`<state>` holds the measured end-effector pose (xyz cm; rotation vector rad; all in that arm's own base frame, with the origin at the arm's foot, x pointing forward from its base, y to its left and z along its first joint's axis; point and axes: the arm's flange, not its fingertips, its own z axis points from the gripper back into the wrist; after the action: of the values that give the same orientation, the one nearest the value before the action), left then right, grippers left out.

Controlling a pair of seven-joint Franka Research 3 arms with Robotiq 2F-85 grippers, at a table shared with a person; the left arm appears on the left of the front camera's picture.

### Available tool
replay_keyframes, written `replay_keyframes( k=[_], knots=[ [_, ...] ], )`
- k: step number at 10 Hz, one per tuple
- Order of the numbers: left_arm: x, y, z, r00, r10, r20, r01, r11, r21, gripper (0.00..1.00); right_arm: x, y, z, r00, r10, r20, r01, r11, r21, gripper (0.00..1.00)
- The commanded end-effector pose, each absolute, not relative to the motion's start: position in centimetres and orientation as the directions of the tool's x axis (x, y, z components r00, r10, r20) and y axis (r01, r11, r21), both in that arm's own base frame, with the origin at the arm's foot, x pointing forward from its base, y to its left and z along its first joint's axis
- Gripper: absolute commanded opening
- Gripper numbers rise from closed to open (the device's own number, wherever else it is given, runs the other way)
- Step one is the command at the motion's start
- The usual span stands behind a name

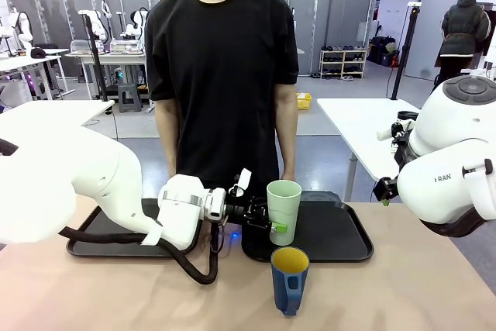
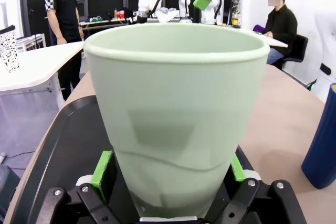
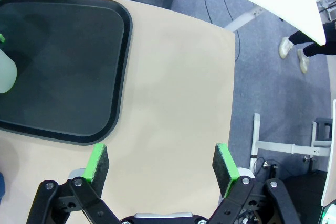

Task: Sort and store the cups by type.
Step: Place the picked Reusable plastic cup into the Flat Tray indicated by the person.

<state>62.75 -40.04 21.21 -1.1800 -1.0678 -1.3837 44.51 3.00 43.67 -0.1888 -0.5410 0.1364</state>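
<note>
L gripper jaws wide, straddling base of green cup, upright on tray, dead ahead betw. the pads, no squeeze yet. Just beside, robot-side: blue mug. R gripper wide, empty, well apart.

Front camera across table; wrist cameras close, tray in both.

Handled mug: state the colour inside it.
Yellow inside the dark blue mug, clearest in the front view.
</note>
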Motion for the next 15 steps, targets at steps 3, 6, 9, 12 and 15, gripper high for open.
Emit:
replay_keyframes(
  k=[3,6,9,12,15],
  knots=[
    [61.0,-38.2,22.3,-0.048,-0.222,0.974,0.996,-0.088,0.029,1.00,44.5,3.1,43.6,0.848,0.184,0.497,-0.081,0.972,-0.222,1.00],
    [60.5,-36.8,22.9,-0.068,-0.258,0.964,0.996,-0.068,0.052,1.00,44.5,3.1,43.6,0.848,0.184,0.497,-0.081,0.972,-0.222,1.00],
    [59.3,-34.9,24.6,-0.066,-0.353,0.933,0.998,-0.035,0.057,1.00,44.5,3.1,43.6,0.848,0.184,0.497,-0.081,0.972,-0.222,1.00],
    [57.8,-32.6,26.5,-0.040,-0.410,0.911,0.998,0.027,0.056,1.00,44.5,3.1,43.6,0.848,0.184,0.497,-0.081,0.972,-0.222,1.00],
    [55.4,-30.1,29.2,-0.058,-0.520,0.852,0.990,0.077,0.115,1.00,44.5,3.1,43.6,0.848,0.184,0.497,-0.081,0.972,-0.222,1.00]
  ],
)
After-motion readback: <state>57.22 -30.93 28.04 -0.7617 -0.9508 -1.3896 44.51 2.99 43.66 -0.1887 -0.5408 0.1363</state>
